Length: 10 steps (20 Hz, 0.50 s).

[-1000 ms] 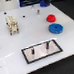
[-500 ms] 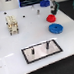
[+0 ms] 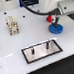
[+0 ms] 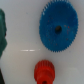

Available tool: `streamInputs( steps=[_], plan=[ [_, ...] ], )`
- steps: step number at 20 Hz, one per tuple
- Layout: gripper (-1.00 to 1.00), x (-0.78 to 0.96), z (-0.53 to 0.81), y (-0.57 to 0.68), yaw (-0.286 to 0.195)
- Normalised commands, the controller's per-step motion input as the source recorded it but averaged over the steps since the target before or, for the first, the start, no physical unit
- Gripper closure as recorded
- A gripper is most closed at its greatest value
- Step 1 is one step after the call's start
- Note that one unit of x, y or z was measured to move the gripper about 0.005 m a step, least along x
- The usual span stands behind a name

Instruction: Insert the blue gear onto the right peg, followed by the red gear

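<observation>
Wrist view, one blue gear [image 4: 58, 26], one red gear [image 4: 43, 70] (gripper state unclear).

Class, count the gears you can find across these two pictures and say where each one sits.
2. The blue gear lies flat on the white table, beyond the peg plate toward the exterior view's right. The red gear sits close beside it, under the arm. None appears hidden.

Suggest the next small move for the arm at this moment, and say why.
Probably centre over the blue gear and descend to grasp it. It goes on first, yet it lies flat on the table, ungripped, with the red gear apart beside it. In the exterior view the gripper hangs just above both, and the right peg stands bare on its plate.
</observation>
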Motion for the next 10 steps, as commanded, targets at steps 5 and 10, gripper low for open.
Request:
streamInputs(
  steps=[5,10],
  plan=[
    [-1.0,-0.27,-0.43,-0.13,0.0],
    [-1.0,-0.31,-0.37,-0.12,0.0]
  ],
)
